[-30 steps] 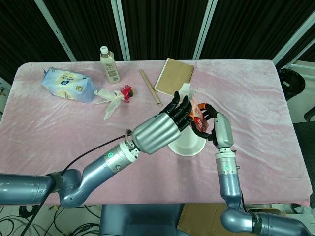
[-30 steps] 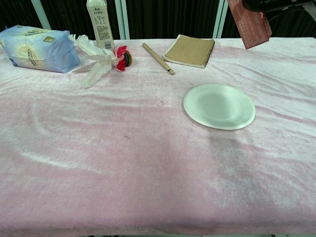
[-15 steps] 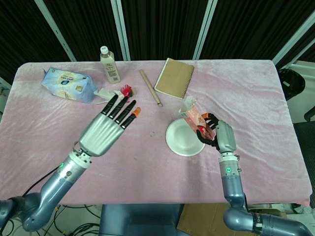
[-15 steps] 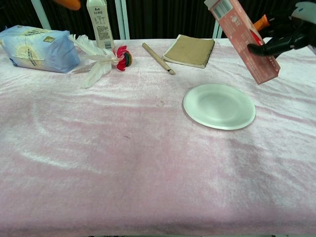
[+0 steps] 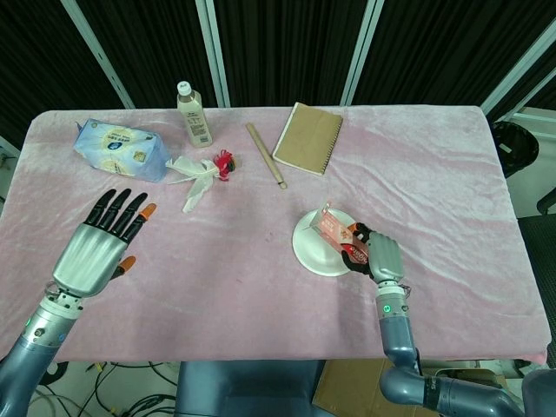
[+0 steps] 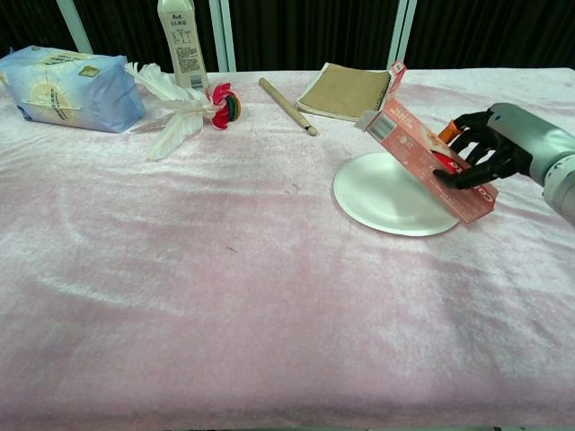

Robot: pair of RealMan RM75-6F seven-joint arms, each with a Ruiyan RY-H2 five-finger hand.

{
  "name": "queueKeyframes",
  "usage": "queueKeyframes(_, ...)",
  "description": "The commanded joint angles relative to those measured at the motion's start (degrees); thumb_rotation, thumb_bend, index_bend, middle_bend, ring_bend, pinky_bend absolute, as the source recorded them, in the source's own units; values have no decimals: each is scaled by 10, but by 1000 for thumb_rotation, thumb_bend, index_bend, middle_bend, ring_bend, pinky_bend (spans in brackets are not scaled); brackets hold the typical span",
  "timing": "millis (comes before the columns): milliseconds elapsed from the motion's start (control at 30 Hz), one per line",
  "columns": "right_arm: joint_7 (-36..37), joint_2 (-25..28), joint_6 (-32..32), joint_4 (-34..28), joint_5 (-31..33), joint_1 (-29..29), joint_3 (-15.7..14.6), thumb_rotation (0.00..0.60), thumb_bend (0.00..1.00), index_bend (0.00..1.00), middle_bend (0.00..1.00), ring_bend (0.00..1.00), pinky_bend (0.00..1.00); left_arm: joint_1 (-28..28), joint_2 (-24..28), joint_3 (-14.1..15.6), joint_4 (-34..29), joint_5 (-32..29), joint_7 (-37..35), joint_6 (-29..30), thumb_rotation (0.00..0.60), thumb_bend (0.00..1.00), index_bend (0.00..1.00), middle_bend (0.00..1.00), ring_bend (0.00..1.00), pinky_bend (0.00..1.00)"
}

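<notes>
Lowered since the earlier frames, the pink carton [image 6: 429, 156] now hangs tilted just over the right rim of the white paper plate [image 6: 386, 199], where half a second ago it was up near the top right of the chest view. Whether its bottom corner touches the plate or the cloth cannot be told. The right hand [image 6: 490, 148] grips the carton's lower end, dark fingers [image 6: 460, 167] wrapped around its side, the open top pointing up and to the left toward the notebook. In the head view the same carton [image 5: 331, 229] sits at the plate's [image 5: 313, 248] right edge with the right hand [image 5: 375, 254] just beside it, right of centre.

The left hand [image 5: 97, 241] has drawn back to the lower left of the head view, away from the middle of the frame. It holds nothing, palm down, fingers straight and spread over the pink cloth of the counter [image 5: 243, 278]; it does not show in the chest view.

Along the far side of the counter lie a brown spiral notebook [image 6: 349, 91], a wooden stick [image 6: 287, 106], a red and white feathered toy [image 6: 184, 109], a white bottle [image 6: 178, 42] standing upright, and a blue tissue pack [image 6: 67, 87] at the upper left, all well apart from both hands.
</notes>
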Motion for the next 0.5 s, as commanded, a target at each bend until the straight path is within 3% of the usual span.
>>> queueKeyframes(33, -18, -19, -9, 29, -5, 4, -12, 600, 380, 395, 377, 360, 358, 28, 5, 0, 37, 6, -45, 12, 600, 33, 101, 59, 21, 94)
queueKeyframes(133, -36, -28, -10, 46, -7, 6, -15, 600, 303, 306, 289, 260, 247, 38, 4, -8, 59, 9, -61, 13, 600, 34, 98, 51, 2, 80)
queueKeyframes(200, -45, -34, -8, 53, -15, 8, -17, 600, 234, 198, 189, 143, 164, 43, 3, -13, 73, 12, -65, 12, 600, 34, 98, 47, 0, 76)
queueKeyframes(300, -58, -38, -7, 49, -20, 9, -16, 600, 184, 65, 82, 31, 116, 49, 1, -20, 77, 15, -74, 10, 600, 33, 98, 45, 0, 68)
queueKeyframes(500, -78, -30, -1, 14, -32, 9, -13, 600, 164, 12, 32, 0, 106, 62, 3, -26, 70, 34, -74, 10, 600, 33, 98, 45, 0, 67)
